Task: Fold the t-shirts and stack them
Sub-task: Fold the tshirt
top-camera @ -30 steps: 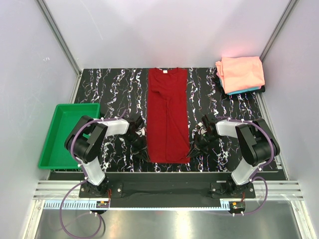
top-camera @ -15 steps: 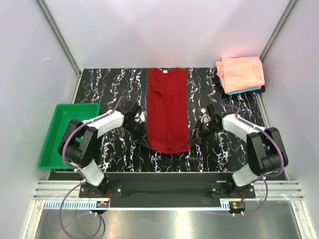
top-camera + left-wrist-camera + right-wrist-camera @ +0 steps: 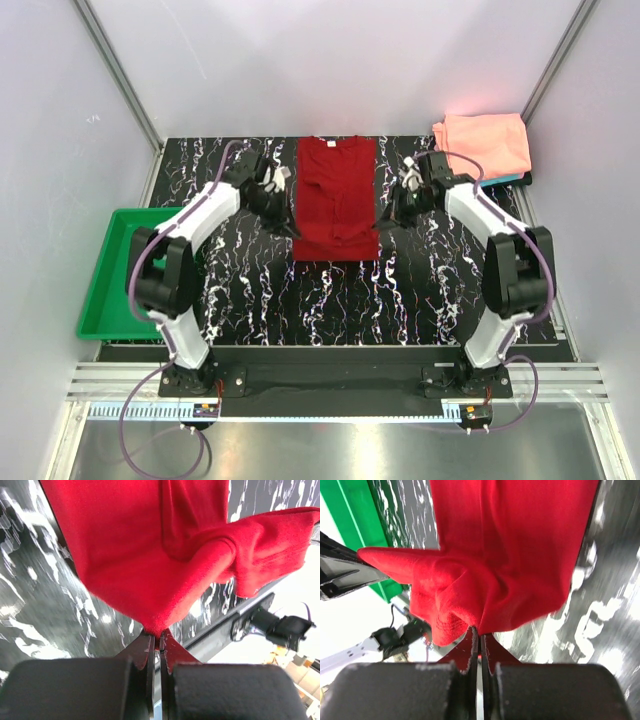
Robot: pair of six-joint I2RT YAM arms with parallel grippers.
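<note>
Black marbled table point(image 3: 250, 290), pale walls point(image 3: 330, 70): left end effector point(image 3: 160, 640) and right end effector point(image 3: 480, 633) pinch red t-shirt point(image 3: 335, 195).

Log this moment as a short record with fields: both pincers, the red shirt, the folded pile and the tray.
left pincer: shut on the dark red t-shirt, left hem corner
right pincer: shut on its right hem corner
shirt: centre of table, hem lifted above its middle, fold not laid down
pile: salmon-pink t-shirt on teal t-shirt, far right corner
green tray: left edge
</note>
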